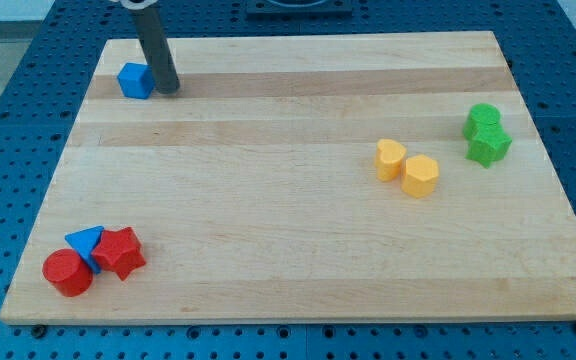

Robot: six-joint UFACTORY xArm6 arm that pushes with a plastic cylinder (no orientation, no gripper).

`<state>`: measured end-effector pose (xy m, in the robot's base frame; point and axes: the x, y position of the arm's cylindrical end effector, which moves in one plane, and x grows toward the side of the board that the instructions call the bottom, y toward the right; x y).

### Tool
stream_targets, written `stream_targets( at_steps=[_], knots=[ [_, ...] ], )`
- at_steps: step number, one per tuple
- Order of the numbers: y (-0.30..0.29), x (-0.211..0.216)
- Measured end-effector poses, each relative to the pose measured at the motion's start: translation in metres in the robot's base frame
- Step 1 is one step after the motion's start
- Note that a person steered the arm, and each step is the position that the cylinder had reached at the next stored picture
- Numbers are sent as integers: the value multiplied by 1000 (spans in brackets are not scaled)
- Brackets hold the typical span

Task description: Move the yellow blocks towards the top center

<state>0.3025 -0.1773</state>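
Two yellow blocks lie side by side right of the board's middle: a heart-like yellow block (390, 159) and a hexagonal yellow block (421, 176), touching or nearly so. My tip (168, 88) stands at the view's top left, right beside the blue cube (135, 80), on its right side. The tip is far to the left of the yellow blocks.
Two green blocks (486, 133) sit close together at the view's right. At the bottom left a red cylinder (67, 272), a blue triangular block (86, 242) and a red star-like block (120, 252) cluster together. The wooden board (268, 200) rests on a blue perforated table.
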Motion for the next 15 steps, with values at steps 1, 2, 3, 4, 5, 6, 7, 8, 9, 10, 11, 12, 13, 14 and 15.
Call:
stream_targets(
  at_steps=[1, 2, 3, 4, 5, 6, 7, 8, 9, 10, 11, 12, 13, 14, 15],
  knots=[
    [6, 11],
    [6, 15],
    [31, 83],
    [63, 138],
    [100, 187],
    [152, 231],
    [210, 269],
    [267, 301],
    [274, 306],
    [281, 298],
    [321, 255],
    [330, 251],
    [341, 217],
    [321, 188],
    [295, 159]
  ],
)
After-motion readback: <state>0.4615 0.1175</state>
